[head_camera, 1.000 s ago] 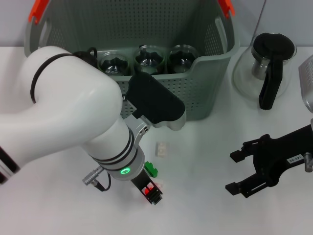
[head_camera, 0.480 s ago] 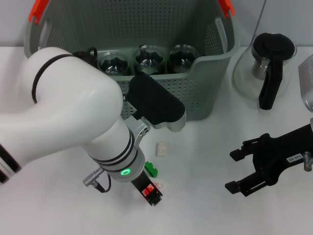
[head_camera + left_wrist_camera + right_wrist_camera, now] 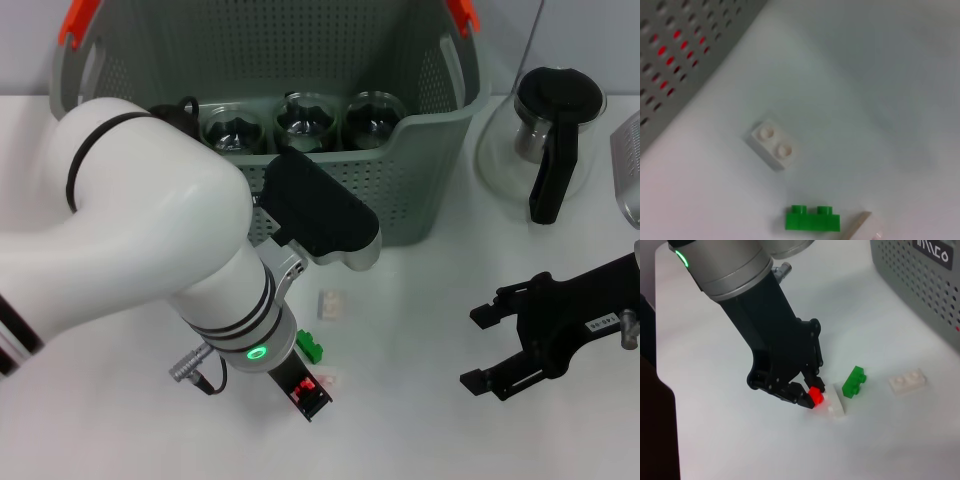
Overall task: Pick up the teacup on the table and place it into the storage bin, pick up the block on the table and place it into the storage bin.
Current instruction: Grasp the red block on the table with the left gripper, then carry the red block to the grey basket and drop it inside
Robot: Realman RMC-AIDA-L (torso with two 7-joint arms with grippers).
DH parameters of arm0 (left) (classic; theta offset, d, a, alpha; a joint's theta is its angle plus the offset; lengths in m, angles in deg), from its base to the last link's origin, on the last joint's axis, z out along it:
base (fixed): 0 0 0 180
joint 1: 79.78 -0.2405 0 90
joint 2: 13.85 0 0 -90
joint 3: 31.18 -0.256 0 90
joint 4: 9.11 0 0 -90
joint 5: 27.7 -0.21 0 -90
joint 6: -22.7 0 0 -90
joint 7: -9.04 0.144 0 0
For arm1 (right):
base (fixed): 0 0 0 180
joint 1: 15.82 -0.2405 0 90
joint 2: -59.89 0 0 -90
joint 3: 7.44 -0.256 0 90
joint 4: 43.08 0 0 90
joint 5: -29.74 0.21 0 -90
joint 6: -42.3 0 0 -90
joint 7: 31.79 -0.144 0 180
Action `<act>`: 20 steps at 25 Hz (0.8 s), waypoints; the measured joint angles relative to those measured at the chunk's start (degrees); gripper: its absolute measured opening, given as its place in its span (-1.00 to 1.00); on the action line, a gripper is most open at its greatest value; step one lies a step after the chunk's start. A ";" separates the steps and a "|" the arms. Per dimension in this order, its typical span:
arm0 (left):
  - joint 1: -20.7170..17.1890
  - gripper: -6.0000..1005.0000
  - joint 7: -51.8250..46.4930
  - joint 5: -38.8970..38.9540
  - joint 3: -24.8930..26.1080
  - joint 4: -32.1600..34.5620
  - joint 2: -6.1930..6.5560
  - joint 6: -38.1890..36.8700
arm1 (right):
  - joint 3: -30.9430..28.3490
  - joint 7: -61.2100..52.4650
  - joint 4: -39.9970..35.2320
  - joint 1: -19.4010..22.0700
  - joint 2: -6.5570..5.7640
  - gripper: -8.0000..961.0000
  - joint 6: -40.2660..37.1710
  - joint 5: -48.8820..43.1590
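My left gripper (image 3: 308,392) is down at the table near the front, closing on a small red block (image 3: 307,384); the right wrist view shows the red block (image 3: 815,394) between the black fingertips of that left gripper (image 3: 809,392). A white block (image 3: 836,405) lies touching it, a green block (image 3: 311,347) just beyond, and a white two-stud block (image 3: 331,304) nearer the storage bin (image 3: 420,150). Three glass teacups (image 3: 304,120) stand inside the bin. My right gripper (image 3: 476,350) hovers open at the right, holding nothing.
A glass pot with a black lid and handle (image 3: 552,135) stands right of the bin. A metallic object (image 3: 628,165) sits at the right edge. The bin wall (image 3: 675,55) is close behind the blocks.
The left gripper has shifted very slightly around the red block. The right arm and the other blocks have not moved.
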 joint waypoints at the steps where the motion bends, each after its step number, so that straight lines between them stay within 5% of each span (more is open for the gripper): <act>1: 0.00 -0.33 0.00 0.00 0.00 0.04 0.00 -0.03 | 0.00 0.00 0.00 0.00 0.00 0.97 0.02 0.00; 4: 0.00 -0.54 0.01 -0.09 -0.01 0.55 0.00 -0.39 | 0.00 0.10 0.42 0.00 0.00 0.97 0.10 0.00; 11: -0.28 -0.62 0.66 -0.06 3.23 10.51 0.07 -9.82 | -0.05 0.79 2.56 -0.53 -0.65 0.97 1.13 0.00; 16: -1.81 -0.62 3.40 4.90 11.64 26.08 0.19 -18.05 | -0.09 0.79 2.99 -0.76 -0.92 0.97 1.25 0.00; 20: -2.64 -0.62 9.77 14.83 24.40 31.52 0.34 -16.10 | -0.17 0.74 3.16 -0.76 -0.98 0.97 1.27 0.01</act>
